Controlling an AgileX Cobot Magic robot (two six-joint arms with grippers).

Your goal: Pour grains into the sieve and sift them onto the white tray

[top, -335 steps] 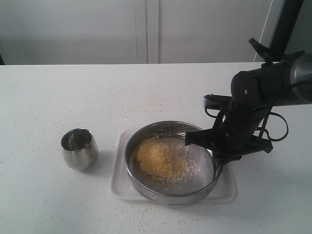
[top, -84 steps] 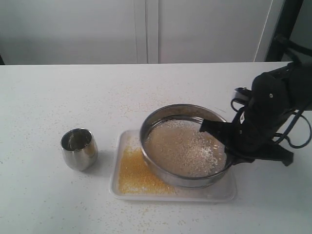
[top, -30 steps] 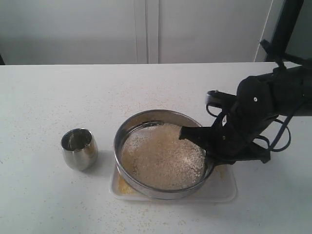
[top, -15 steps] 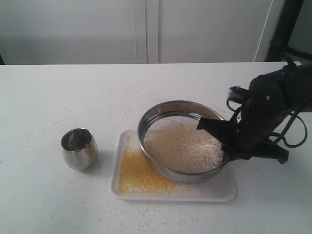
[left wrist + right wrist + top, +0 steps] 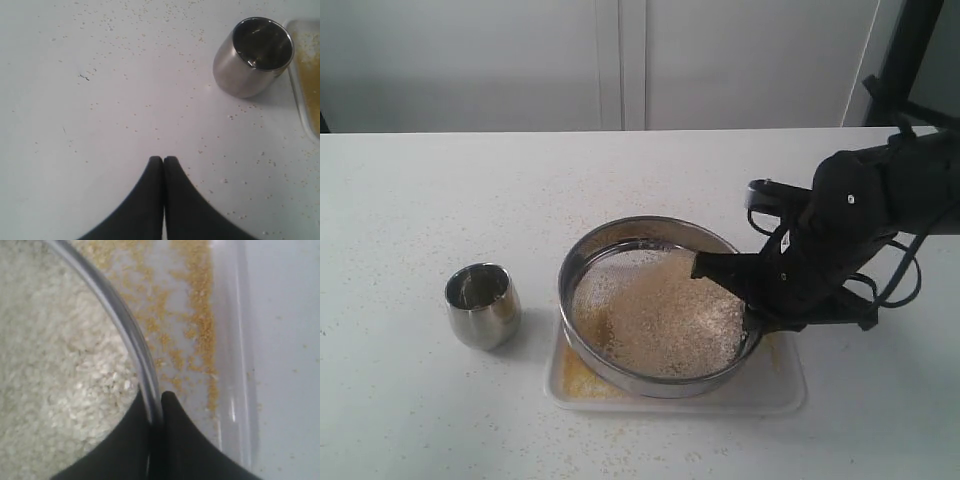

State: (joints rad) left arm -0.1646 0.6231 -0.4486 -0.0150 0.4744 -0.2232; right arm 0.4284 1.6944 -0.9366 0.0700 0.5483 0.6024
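Open table point(image 5: 420, 200) is left around the steel cup point(image 5: 482, 305). The white tray point(image 5: 785, 388) is largely covered by the sieve point(image 5: 620, 374), whose rim is clamped by the right gripper point(image 5: 752, 322).

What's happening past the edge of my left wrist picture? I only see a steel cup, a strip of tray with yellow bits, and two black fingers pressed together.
Observer: The right gripper is shut on the rim of a wide steel sieve, holding it over the white tray.
Operator: Is anything in that sieve?
Observer: Yes, whitish rice-like grains cover its mesh.
Operator: Are yellow bits only on my strip of tray?
Observer: No, fine yellow-orange granules also dust the tray's other end, right beside the gripped rim.
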